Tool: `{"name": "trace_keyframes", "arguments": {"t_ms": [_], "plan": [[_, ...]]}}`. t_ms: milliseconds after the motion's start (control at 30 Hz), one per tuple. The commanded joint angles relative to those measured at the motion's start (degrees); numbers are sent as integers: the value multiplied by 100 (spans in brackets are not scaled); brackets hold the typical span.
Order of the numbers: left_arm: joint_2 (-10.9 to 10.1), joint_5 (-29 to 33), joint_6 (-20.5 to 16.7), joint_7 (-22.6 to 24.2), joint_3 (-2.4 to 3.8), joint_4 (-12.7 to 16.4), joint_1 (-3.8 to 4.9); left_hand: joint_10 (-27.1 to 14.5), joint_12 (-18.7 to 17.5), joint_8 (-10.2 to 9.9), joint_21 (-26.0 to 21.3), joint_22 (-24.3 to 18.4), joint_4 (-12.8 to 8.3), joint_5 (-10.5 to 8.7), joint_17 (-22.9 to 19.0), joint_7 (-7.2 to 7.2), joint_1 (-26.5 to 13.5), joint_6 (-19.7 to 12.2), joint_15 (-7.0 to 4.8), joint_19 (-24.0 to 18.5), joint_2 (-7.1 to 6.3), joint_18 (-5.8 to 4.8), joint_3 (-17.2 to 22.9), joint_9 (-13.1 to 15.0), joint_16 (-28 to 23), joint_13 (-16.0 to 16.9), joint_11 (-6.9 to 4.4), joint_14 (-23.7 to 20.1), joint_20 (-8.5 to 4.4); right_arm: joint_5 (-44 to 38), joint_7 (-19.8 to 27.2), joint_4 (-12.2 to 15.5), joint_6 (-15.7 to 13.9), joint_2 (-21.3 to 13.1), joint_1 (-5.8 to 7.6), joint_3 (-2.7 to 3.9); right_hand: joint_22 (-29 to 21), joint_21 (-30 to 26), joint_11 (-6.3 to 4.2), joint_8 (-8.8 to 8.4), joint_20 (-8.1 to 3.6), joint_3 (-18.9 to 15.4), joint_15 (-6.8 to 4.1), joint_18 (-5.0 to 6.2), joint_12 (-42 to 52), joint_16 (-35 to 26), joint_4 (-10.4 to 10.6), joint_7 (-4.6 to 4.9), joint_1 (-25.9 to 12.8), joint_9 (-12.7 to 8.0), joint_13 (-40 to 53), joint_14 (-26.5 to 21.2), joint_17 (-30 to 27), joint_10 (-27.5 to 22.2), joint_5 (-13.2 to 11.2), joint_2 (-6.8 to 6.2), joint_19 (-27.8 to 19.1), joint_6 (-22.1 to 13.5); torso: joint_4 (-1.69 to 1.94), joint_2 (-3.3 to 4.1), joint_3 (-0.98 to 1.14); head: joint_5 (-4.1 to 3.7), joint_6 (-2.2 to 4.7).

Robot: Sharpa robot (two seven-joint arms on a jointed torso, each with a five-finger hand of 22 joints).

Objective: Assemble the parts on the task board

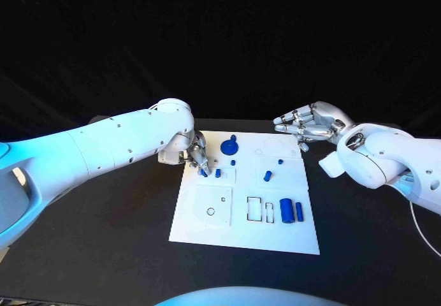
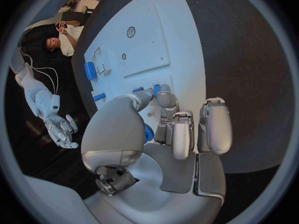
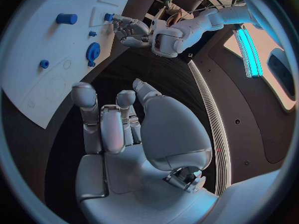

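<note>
the left hand point(image 1: 188, 153) pinched a small blue part point(image 1: 203, 171) at the 9 o'clock edge of the task board point(image 1: 220, 229). advised: seat it upright, then release. the right hand point(image 1: 311, 124) hovered empty, fingers curled apart, at 1 o'clock.

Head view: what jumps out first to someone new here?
The white task board in the middle of the black table, dotted with small blue parts, the blue gear near its far edge. The left hand works fingers-down at the board's far left corner; the right hand hovers empty beyond its far right corner.
</note>
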Motion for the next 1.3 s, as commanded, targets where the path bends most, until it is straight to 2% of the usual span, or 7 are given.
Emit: {"name": "trace_keyframes", "arguments": {"t_ms": [33,433,800,1033,1300], "plan": [[26,125,13,-100,-24,-16,-45,23,4,2,-6,947,72,25,1507,-11,-130,43,23,245,-48,-16,-138,-5,14,-10,-5,613,14,-20,23,8,64,1,-4,0,-5,-21,-2,-32,-12,-9,-18,85,-21,-33,31,-11,-13,-1,-6,214,-4,-42,22,-4,-47,-49,-4,-2,2,3,2],[48,154,35,-186,-34,-60,-56,-14,-29,-53,-32,944,305,25,1507,-29,-381,147,8,239,-211,-10,-779,-55,14,-48,-20,613,5,-10,-8,-23,102,-11,-4,0,-63,-58,1,-36,-10,-6,-15,94,-60,-64,34,-8,-9,-3,-39,201,-40,-75,27,-8,-78,-59,-1,-2,1,-4,4],[54,155,5,-206,-37,-78,-58,-15,-18,-106,-26,956,527,26,1507,-33,-462,217,5,245,-217,-13,-1310,-99,14,-36,-22,613,2,-8,-16,-10,120,-6,-4,0,-105,-84,3,-38,-9,-5,-13,101,-79,-83,36,-6,-7,-4,-56,193,-62,-93,31,-10,-100,-64,0,1,-2,-7,12],[45,155,-21,-224,-38,-80,-58,-12,-12,-118,-24,964,708,27,1507,-45,-537,260,-1,250,-275,-14,-1753,-110,14,-33,-31,613,-1,-8,-20,-8,124,-6,-4,0,-141,-107,4,-40,-7,-3,-11,107,-107,-104,38,-4,-6,-4,-81,184,-86,-114,34,-12,-119,-68,-2,0,-2,-2,14],[30,155,-64,-231,-36,-62,-58,2,2,-111,-13,978,741,28,1507,-69,-573,302,-17,258,-187,-17,-2167,-108,14,-21,-50,613,-13,-8,-20,-9,130,-3,-4,0,-155,-116,5,-40,-7,-2,-10,109,-116,-110,39,-3,-5,-4,-90,182,-92,-122,35,-12,-127,-70,-3,2,-2,-3,14]]}}
